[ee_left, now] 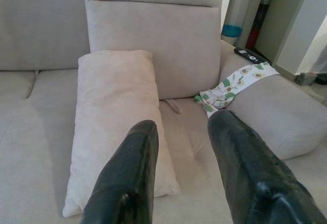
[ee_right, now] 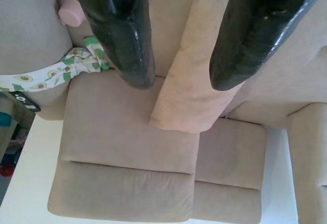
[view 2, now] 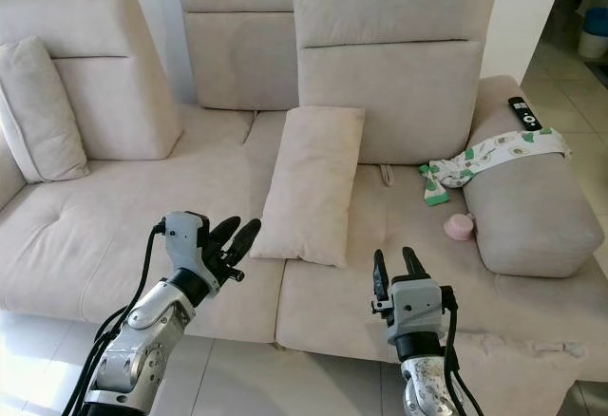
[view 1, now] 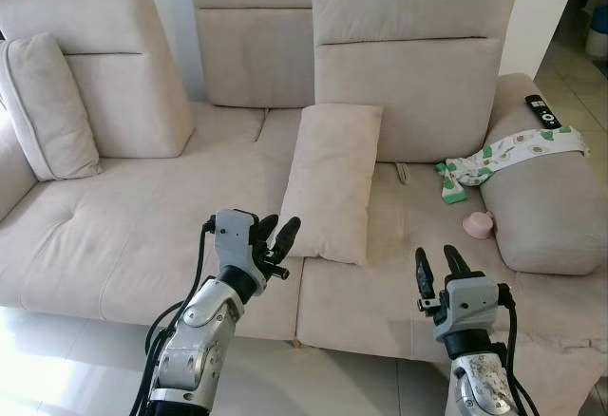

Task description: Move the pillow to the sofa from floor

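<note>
pillow (view 1: 331, 180) leans on sofa (view 1: 114, 236) | left gripper (view 1: 275, 237), right gripper (view 1: 438, 266) open, empty | placing looks done; next: back off

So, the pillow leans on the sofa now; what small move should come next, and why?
Probably draw both arms back. The pillow already rests on the sofa seat against the backrest, and the left gripper and right gripper are open, empty and apart from it.
</note>
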`<state>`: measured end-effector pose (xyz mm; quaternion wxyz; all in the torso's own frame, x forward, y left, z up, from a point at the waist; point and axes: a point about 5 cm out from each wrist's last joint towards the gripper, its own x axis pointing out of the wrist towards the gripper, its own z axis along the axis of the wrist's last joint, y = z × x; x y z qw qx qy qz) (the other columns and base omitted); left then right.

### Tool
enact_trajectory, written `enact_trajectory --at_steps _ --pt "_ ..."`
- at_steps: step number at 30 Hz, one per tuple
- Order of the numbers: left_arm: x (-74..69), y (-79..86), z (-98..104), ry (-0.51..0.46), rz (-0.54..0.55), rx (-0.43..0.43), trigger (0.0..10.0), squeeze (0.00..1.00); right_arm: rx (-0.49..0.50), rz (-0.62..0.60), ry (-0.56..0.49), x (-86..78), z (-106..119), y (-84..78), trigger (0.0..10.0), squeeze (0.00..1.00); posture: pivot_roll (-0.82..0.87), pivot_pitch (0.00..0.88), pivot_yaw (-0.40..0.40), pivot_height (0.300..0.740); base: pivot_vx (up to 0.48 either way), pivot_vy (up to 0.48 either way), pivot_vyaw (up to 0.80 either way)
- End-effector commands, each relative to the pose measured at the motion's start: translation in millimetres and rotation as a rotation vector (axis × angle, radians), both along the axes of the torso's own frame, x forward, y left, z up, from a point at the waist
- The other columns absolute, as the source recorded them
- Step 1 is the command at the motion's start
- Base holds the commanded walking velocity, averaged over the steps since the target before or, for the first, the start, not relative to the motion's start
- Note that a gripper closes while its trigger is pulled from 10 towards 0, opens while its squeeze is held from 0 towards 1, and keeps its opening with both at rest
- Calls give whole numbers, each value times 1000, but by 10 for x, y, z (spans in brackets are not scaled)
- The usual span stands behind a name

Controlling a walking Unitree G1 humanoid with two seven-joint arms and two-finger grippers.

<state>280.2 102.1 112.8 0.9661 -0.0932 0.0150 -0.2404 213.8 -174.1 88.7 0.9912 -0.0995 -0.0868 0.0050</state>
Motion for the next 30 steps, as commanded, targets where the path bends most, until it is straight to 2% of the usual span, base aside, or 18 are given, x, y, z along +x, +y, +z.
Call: enact_trajectory --at_steps 1,6,25,30 --pt "-6 32 -38 22 2 2 10000 0 9 3 19 -16 -36 28 10000 0 -83 0 86 740 0 0 0" --pt "-9 33 -41 22 3 3 10000 0 8 6 22 -14 -44 32 10000 0 -79 0 83 740 0 0 0" --pt "-32 23 -52 28 7 -2 10000 0 1 11 28 -20 -50 23 10000 0 -78 0 76 740 -286 0 0" --pt "-28 13 -53 28 5 -4 10000 0 0 9 29 -23 -54 16 10000 0 -84 0 79 740 0 0 0"
